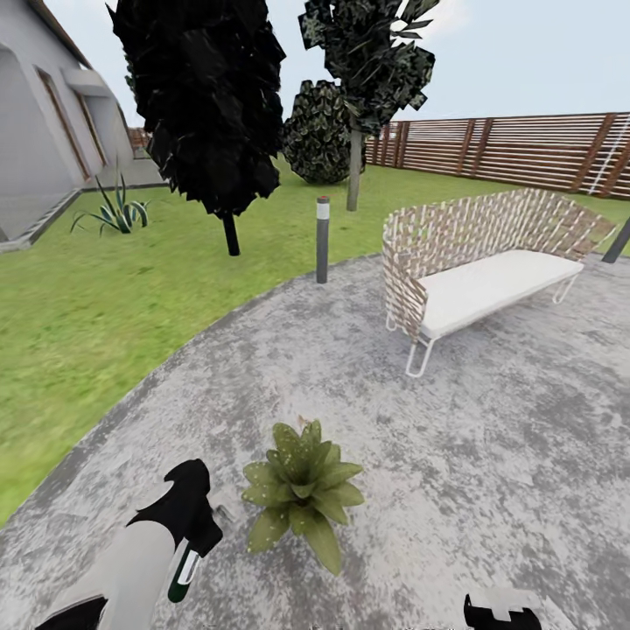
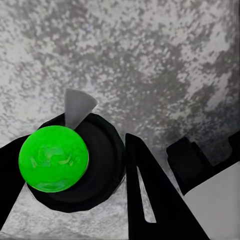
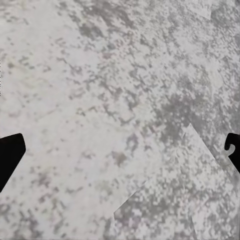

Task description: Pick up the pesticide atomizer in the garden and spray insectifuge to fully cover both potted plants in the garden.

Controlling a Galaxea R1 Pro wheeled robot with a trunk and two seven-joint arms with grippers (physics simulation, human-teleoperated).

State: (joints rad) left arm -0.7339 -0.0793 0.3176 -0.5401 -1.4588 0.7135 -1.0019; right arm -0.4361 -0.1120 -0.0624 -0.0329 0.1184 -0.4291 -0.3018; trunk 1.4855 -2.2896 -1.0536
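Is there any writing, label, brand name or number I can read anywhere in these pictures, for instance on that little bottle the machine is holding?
None: no readable text in any view.
The pesticide atomizer in the left gripper has a white band, but no letters show on it.
The bollard lamp has a pale band, plain.
The wicker bench, fence and house wall carry no signs.

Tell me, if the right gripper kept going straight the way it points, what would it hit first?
Most likely the stone patio. The right wrist view looks along the right gripper fingers onto bare mottled paving, with nothing between them and it. How far off the ground lies is hard to judge.
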